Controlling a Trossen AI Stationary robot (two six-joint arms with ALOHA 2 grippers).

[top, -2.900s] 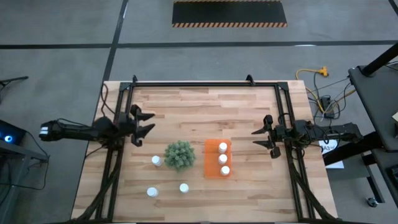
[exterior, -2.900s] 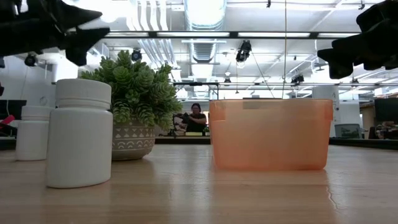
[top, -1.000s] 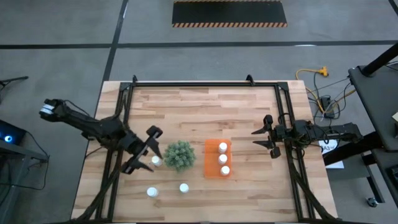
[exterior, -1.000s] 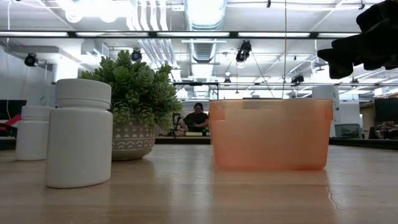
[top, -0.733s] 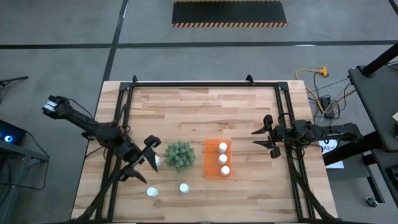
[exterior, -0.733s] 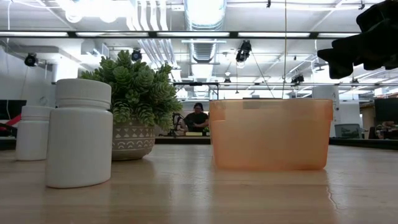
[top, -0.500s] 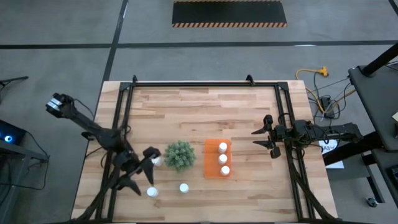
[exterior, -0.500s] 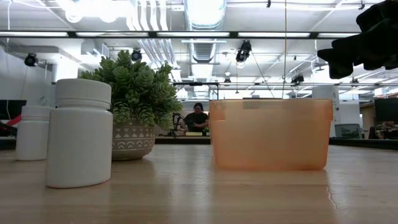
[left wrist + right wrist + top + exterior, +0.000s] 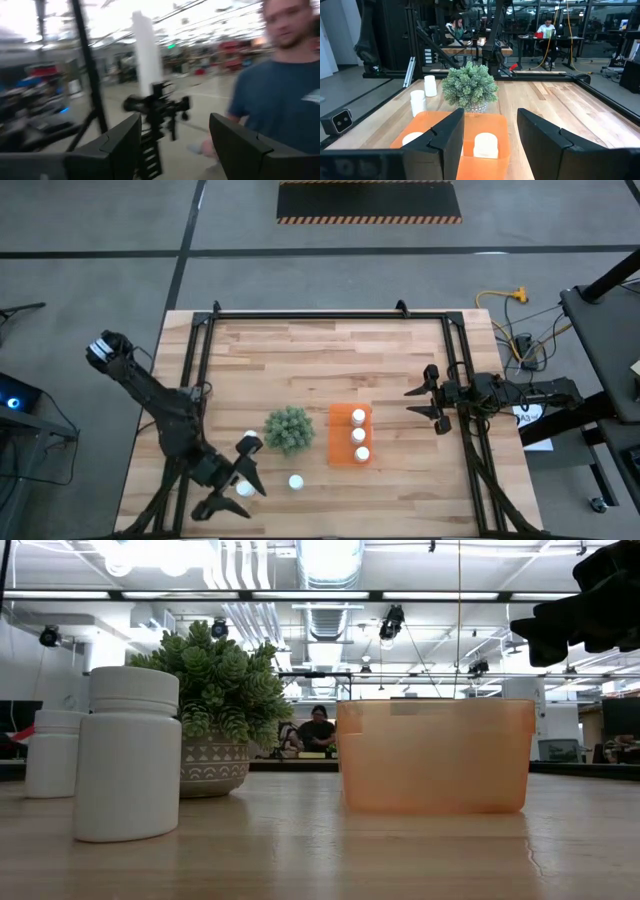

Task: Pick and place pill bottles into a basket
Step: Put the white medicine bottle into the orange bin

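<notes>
Your left tool (image 9: 232, 488) has swung from the desk's left edge to its front, fingers part open high above a small white cylindrical pill bottle (image 9: 243, 488). From above, the bright orange rectangular plastic basket (image 9: 338, 436) holds three bottles. Your right tool (image 9: 433, 402) waits part open, empty.

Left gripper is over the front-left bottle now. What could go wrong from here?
1. The left gripper hangs open over the front-left bottle, near the table front edge; an off-centre close could tip it or roll it off.
2. The plant sits between the loose bottles and the basket, so a straight carry could clip it.
3. The basket's free slots lie beside three standing bottles; a sloppy drop could topple them.
</notes>
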